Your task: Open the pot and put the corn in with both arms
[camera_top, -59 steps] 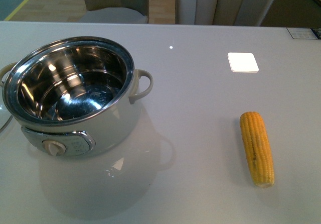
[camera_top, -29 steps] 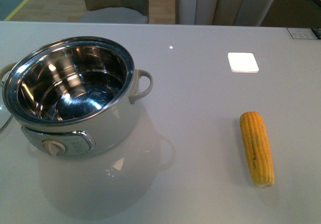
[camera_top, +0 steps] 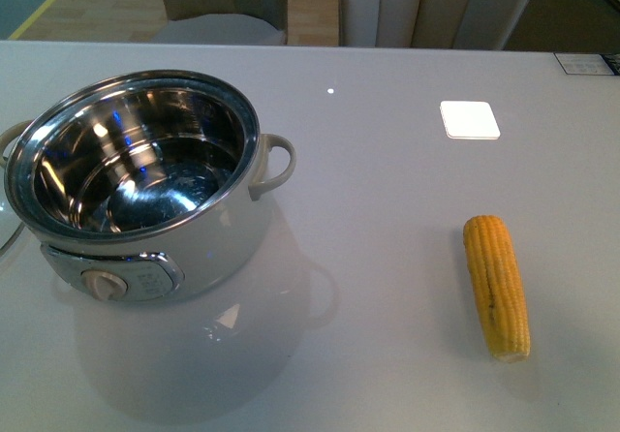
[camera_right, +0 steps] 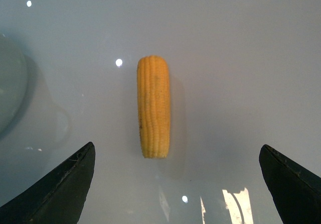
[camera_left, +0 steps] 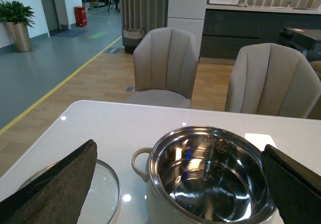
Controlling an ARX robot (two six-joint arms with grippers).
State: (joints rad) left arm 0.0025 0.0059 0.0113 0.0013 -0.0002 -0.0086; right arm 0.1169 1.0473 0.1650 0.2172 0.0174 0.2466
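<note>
**Steel bowl uncovered, corn parked off to the right**

Front view first. Got the pot [camera_top: 228,248] sitting on the left part of a glossy white table [camera_top: 387,209], lid off, shiny inner bowl bare all the way down. Can make out a dial [camera_top: 104,284] on the front panel and a loop handle [camera_top: 277,166] on the side facing the corn. Found the corn [camera_top: 496,285] lying flat well to the right of the pot, clearly apart from it, running roughly front to back. Also spotted a white square [camera_top: 470,120] farther back on the table and pale chairs [camera_top: 436,6] beyond the far edge.

Left wrist view next. Looking past the left gripper [camera_left: 178,148] at that same pot, with the dark fingers [camera_left: 55,189] spread wide and gripping nothing. Pot framed between them, no contact showing. Noticed a glass lid [camera_left: 103,194] flat on the table just beside the pot's handle, partly hidden behind one finger.

Right wrist view last. Staring straight down from the right gripper [camera_right: 176,147], its fingers [camera_right: 60,189] wide apart too and holding nothing. Corn resting on the table between them, touching neither. Just a sliver of the pot's wall at one edge.
</note>
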